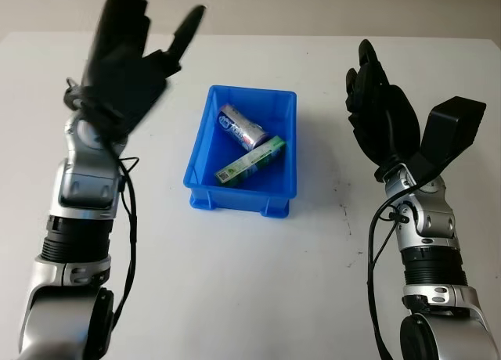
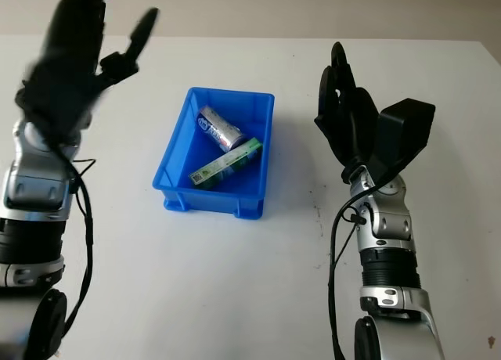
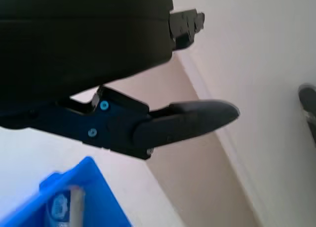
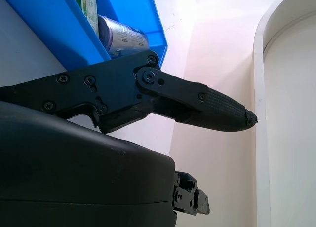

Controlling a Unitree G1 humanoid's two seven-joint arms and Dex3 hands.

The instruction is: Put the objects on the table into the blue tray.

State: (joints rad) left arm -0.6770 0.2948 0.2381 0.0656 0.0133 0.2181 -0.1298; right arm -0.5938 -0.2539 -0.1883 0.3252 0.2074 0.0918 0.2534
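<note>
Blue tray holds can, green box | left hand open, left of it | right hand open, right

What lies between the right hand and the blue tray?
Only bare white table, as the left eye view shows. The open right hand is raised beside the blue tray, which holds a can and a green box.

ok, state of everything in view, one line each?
blue tray: upright on the table, holds two items
can: on its side inside the tray
green box: lying in the tray, beside the can
left hand: open, raised left of the tray
right hand: open, raised right of the tray
table: white
</note>
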